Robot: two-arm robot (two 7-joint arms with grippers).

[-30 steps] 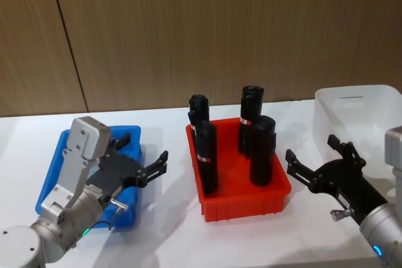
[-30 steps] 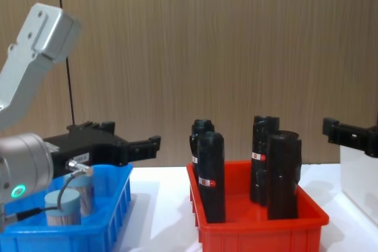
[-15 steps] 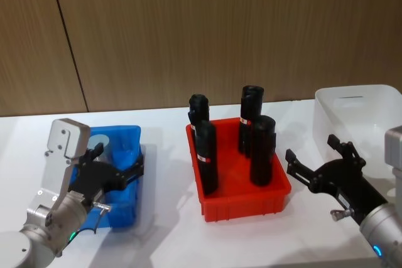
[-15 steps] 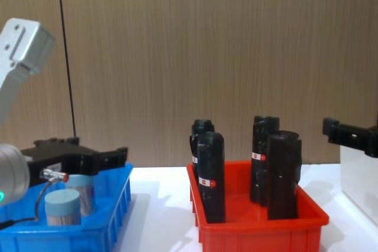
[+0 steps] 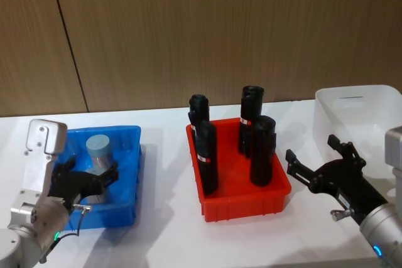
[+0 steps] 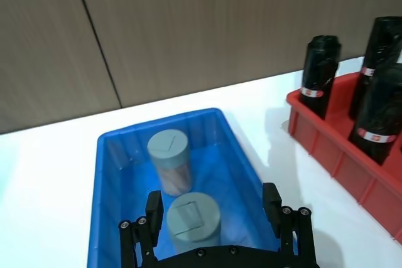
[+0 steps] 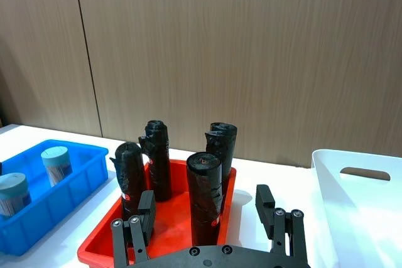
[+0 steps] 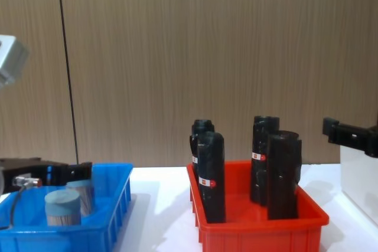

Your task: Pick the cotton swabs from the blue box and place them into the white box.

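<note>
The blue box (image 5: 129, 155) sits at the table's left and holds two cotton swabs tubs with grey-blue lids, one farther (image 6: 168, 158) and one nearer (image 6: 193, 218). My left gripper (image 5: 93, 181) hovers open over the box's near part. In the left wrist view its fingers (image 6: 154, 208) stand on either side of the nearer tub without touching it. From the chest the tubs (image 8: 62, 208) show side-on in the blue box (image 8: 112, 228). The white box (image 5: 352, 92) stands at far right. My right gripper (image 5: 314, 171) hangs open just left of it, holding nothing.
A red bin (image 5: 245, 208) with several tall black cylinders (image 5: 262, 149) stands between the two boxes. Bare white table lies in front of the bins. A wooden wall closes the back.
My left gripper has drawn back leftward and toward the robot, from over the blue box's right edge to its near part, uncovering a tub. The right arm has not moved.
</note>
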